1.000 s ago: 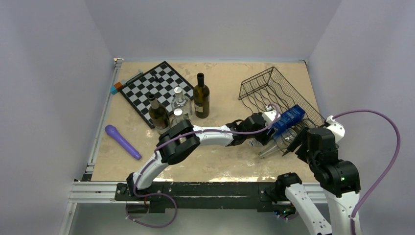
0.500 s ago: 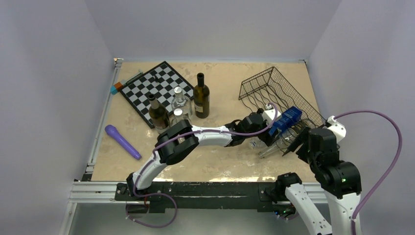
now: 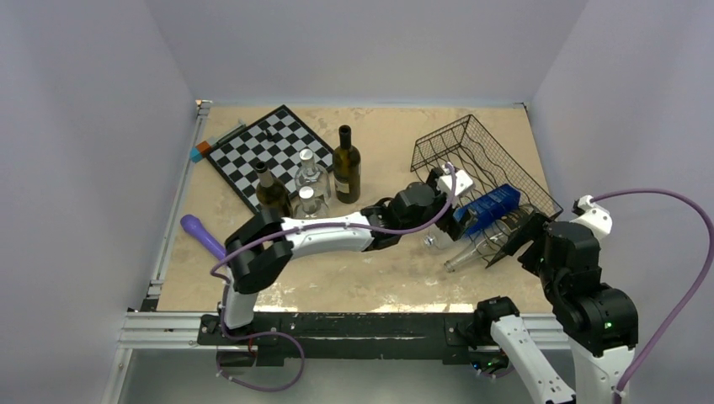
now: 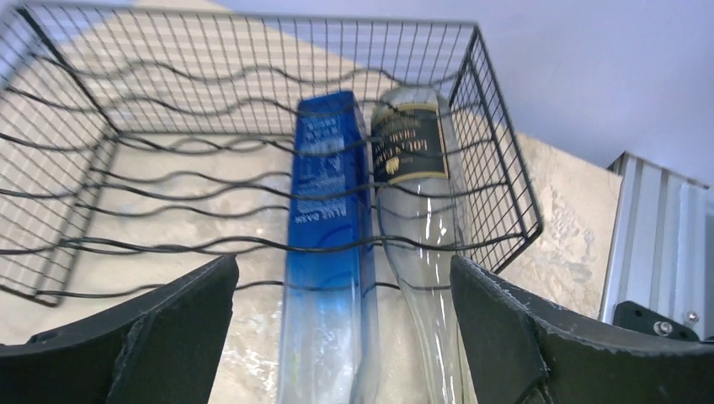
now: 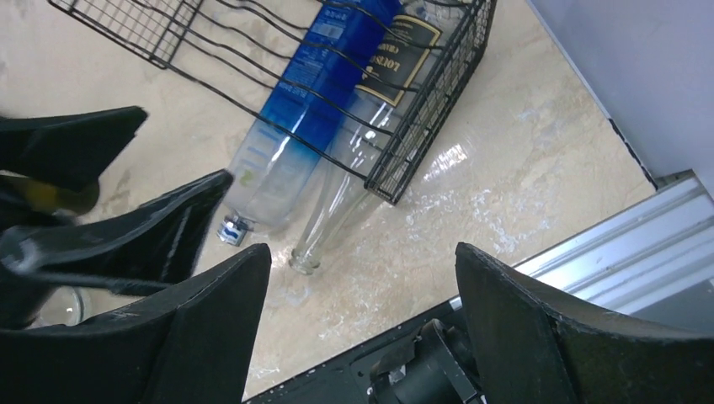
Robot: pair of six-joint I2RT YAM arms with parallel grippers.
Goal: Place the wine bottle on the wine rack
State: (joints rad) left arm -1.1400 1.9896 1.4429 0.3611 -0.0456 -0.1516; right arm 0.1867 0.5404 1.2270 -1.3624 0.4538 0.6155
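Left gripper [image 4: 341, 328] hangs wide open, nothing between its fingers. The blue wine bottle [image 4: 324, 194] lies dead ahead of them, on its side in the wine rack [image 4: 497, 168], neck end toward the fingers. This looks like the let-go step: best to back straight out along the bottle's line, fingers wide, clear of the neck and wires. The bottle is square-sided, deep blue fading to clear, and sits snug beside a clear bottle [image 4: 412, 185] on the right finger's side. Right gripper [image 5: 362, 311] is open too, and empty.
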